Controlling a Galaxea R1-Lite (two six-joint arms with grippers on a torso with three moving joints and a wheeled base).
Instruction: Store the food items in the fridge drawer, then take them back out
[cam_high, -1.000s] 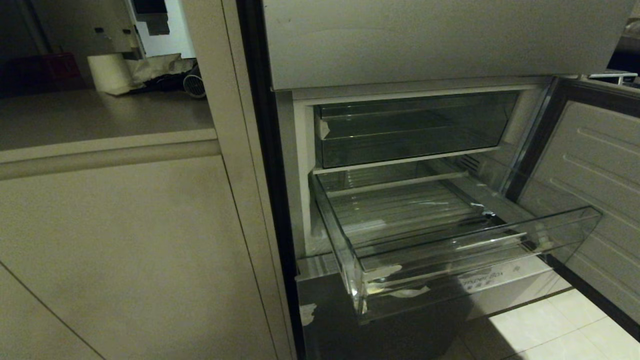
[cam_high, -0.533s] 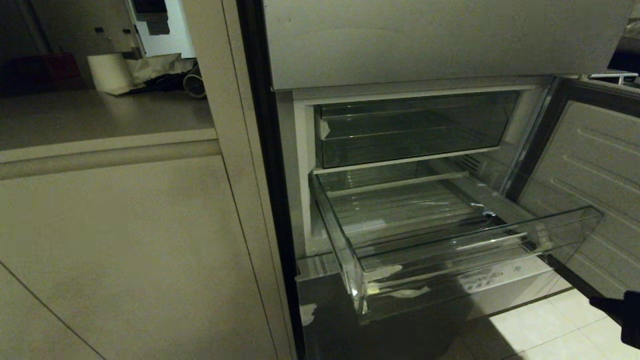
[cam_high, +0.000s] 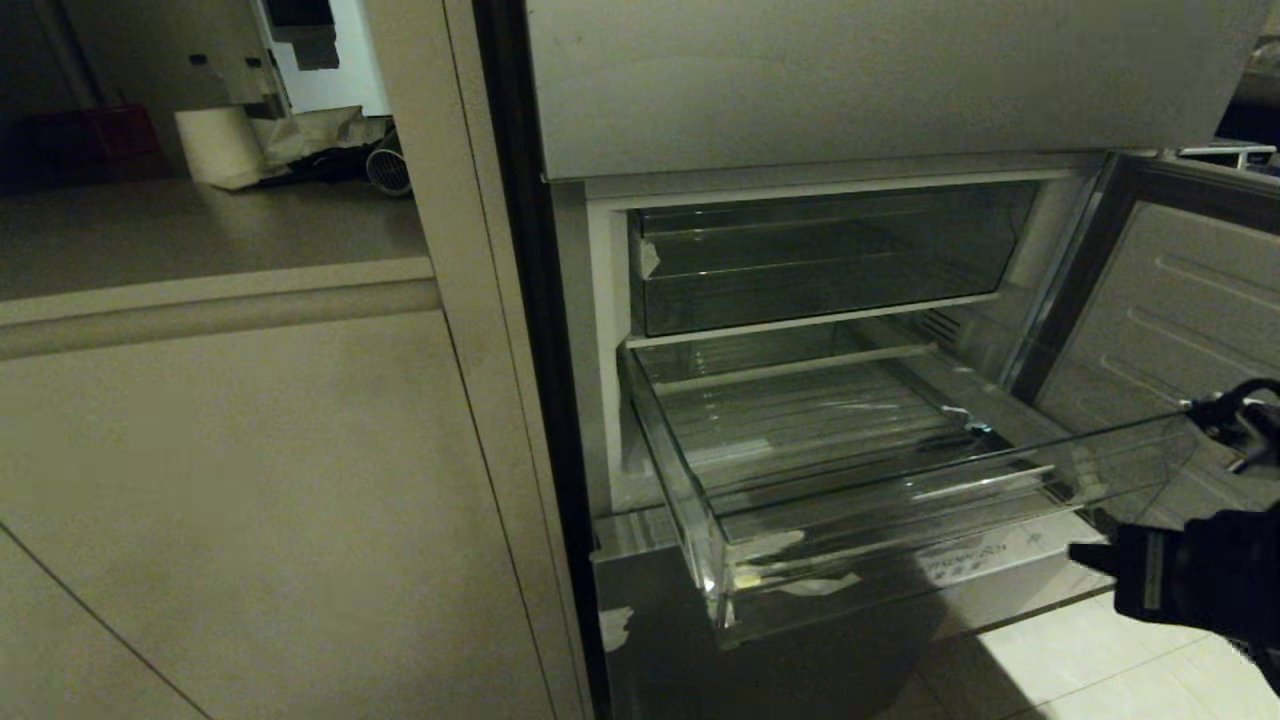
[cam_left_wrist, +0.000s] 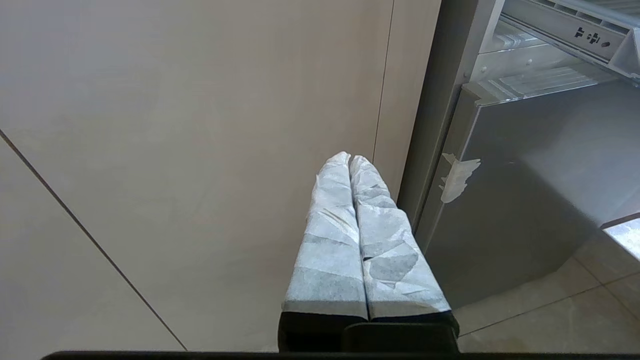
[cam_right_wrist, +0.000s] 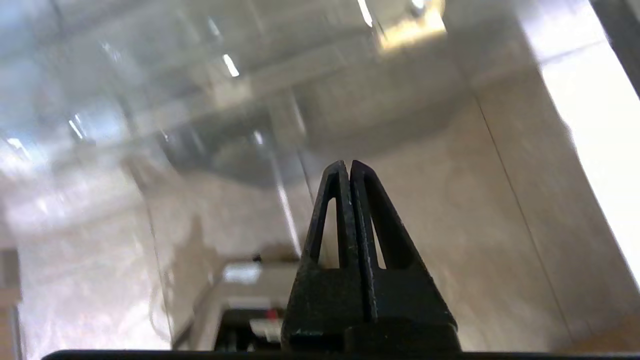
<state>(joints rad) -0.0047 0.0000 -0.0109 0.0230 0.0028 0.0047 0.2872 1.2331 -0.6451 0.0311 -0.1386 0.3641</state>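
Since the earlier frame, right gripper (cam_high: 1085, 553) has entered at lower right, jaws shut, empty. Fridge drawer (cam_high: 900, 520) lies left of it, open, long axis crosswise; no food visible.

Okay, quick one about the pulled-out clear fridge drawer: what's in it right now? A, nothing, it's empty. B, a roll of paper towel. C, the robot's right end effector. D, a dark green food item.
A: in the head view the fridge drawer shows only its bare ribbed floor, and the right end effector is outside it, by its front right corner.
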